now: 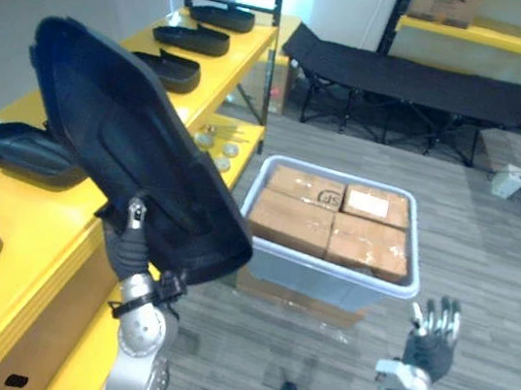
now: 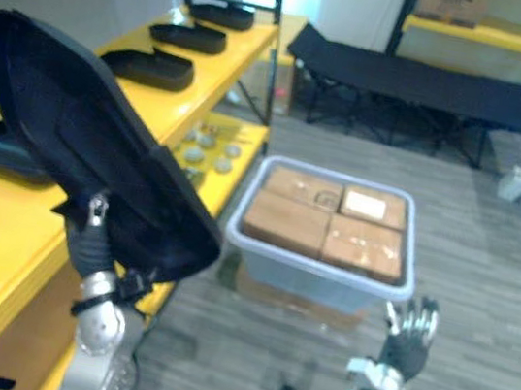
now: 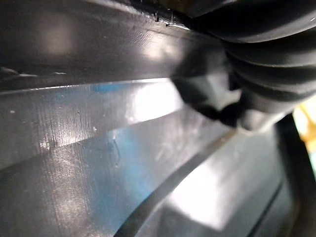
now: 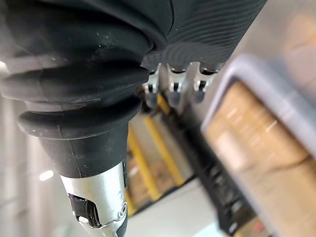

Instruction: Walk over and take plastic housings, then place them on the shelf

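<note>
- Step in hand looked like placing: the left hand (image 1: 136, 240) held a big black plastic housing (image 1: 130, 146) up high over the yellow shelf (image 1: 50, 223), with its thumb pinching the housing's bottom edge.
- Next, I think the housing had to be tipped flat and set down in a bare spot between the other housings (image 1: 171, 69) on the shelf.
- The right hand (image 1: 432, 343) was low near the tub, with fingers spread and nothing in it.
- The pale plastic tub (image 1: 326, 278) beside the shelf held four brown cardboard boxes (image 1: 320, 225), packed close together.
</note>
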{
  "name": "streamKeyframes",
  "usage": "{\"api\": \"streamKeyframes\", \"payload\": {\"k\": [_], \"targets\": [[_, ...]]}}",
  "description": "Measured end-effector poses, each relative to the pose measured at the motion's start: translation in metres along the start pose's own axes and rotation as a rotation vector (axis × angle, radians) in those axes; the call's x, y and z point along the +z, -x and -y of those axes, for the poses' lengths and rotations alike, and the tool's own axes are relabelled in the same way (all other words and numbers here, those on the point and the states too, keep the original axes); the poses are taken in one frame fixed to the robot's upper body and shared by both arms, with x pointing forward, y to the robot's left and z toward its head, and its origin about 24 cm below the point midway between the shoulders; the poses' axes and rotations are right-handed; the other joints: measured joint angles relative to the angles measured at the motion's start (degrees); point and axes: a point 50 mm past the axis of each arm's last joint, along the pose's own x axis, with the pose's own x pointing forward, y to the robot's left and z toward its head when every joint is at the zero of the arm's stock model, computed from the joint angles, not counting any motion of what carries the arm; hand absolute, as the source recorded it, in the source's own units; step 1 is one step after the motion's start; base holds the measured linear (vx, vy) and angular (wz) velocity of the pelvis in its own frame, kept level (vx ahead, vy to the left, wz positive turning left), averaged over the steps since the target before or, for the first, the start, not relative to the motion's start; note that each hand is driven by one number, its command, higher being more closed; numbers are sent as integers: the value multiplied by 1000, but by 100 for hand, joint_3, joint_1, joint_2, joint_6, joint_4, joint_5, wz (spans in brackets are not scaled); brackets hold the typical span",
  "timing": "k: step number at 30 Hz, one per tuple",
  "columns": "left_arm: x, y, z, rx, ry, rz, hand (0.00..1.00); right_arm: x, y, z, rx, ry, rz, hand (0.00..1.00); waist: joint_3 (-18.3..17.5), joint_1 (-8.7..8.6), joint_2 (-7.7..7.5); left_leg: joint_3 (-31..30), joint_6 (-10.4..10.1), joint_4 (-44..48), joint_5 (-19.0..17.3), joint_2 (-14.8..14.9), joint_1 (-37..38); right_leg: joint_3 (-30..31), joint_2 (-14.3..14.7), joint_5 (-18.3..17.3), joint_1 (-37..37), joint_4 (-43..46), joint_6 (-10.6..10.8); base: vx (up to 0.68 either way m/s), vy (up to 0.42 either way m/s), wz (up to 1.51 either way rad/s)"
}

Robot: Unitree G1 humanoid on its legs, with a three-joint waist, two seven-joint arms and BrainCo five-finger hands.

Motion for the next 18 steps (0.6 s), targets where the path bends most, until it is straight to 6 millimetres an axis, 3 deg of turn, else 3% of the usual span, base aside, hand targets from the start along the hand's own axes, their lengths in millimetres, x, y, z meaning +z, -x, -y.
{"api": "streamKeyframes", "payload": {"k": [4, 7, 10, 13, 14, 18], "targets": [[1, -1, -4, 21, -10, 12, 100, 2, -3, -9, 98, -15, 18, 0, -1, 20, 6, -15, 12, -12, -7, -28, 78, -9, -2, -21, 89, -14, -5, -31, 6, 2], [5, -5, -11, 87, -34, 43, 100, 4, -10, -26, 198, -17, 26, 0, -1, 62, 12, -75, 36, -23, -7, -64, 47, -59, -35, -88, 100, -51, 33, -70, 1, 14], [24, -10, -26, 202, -90, 149, 100, 4, -16, -52, 331, 72, 51, 0, 1, 127, 40, -436, 126, -175, 98, -87, -95, -505, -132, -256, 138, 2, -1, 2, -20, 60], [46, -7, -52, 331, -155, 230, 100, 5, -21, -73, 407, 74, 64, 0, -3, 377, 119, -1020, 40, -203, 208, -147, -123, -1029, -200, -164, 428, 2, 87, 90, -15, 99], [54, -4, -66, 389, -190, 257, 100, 8, -25, -84, 445, 77, 78, 0, -10, 531, 138, -1174, 36, -205, 228, -149, -120, -1179, -206, -173, 499, -1, 91, 79, 0, 60], [70, 7, -104, 526, -322, 299, 100, 9, -34, -114, 553, 116, 87, 0, 1, 934, 98, -1681, 70, -228, 278, -217, -132, -1641, -272, -175, 785, -8, 94, 58, 31, 64]]}}
